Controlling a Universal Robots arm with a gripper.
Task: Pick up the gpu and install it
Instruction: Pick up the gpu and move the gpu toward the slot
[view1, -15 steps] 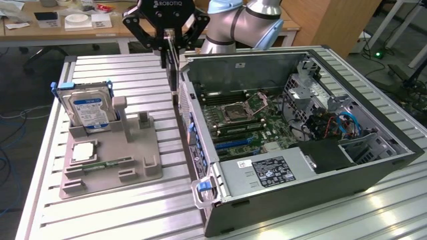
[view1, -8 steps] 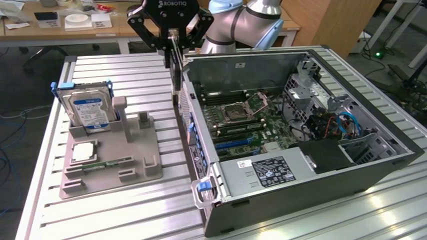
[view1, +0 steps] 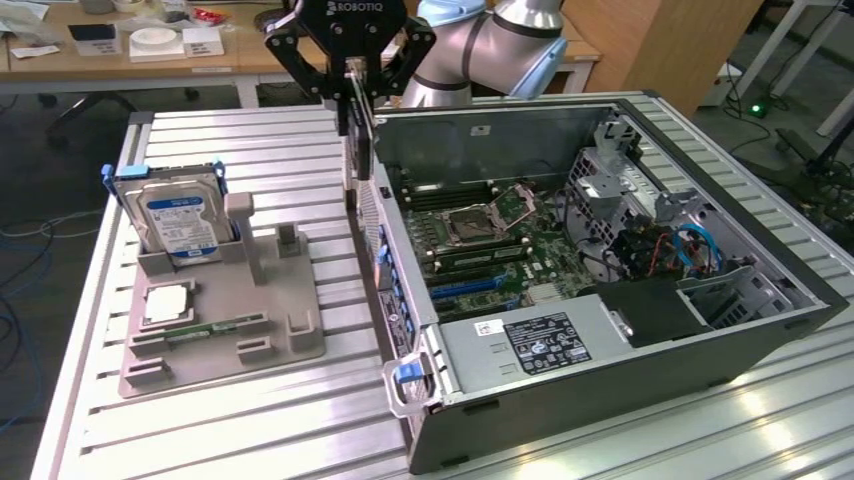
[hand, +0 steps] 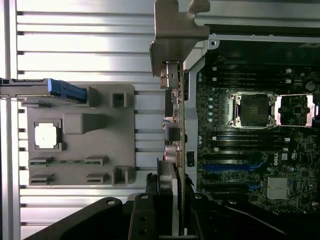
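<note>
Exterior view: the fingers (view1: 306, 68) are clenched on the gpu (view1: 358, 140) at upper centre of frame. The card hangs directly below them, long axis vertical, over the computer case (view1: 601, 400) wall. The blue expansion slots (view1: 467, 287) lie toward lower right.

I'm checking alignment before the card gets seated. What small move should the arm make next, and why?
Probably shift the gripper sideways over the motherboard, toward the blue slots. It grips the gpu upright, but the card hangs by the case wall, not over the slots, so lowering now would likely hit the wall.
</note>
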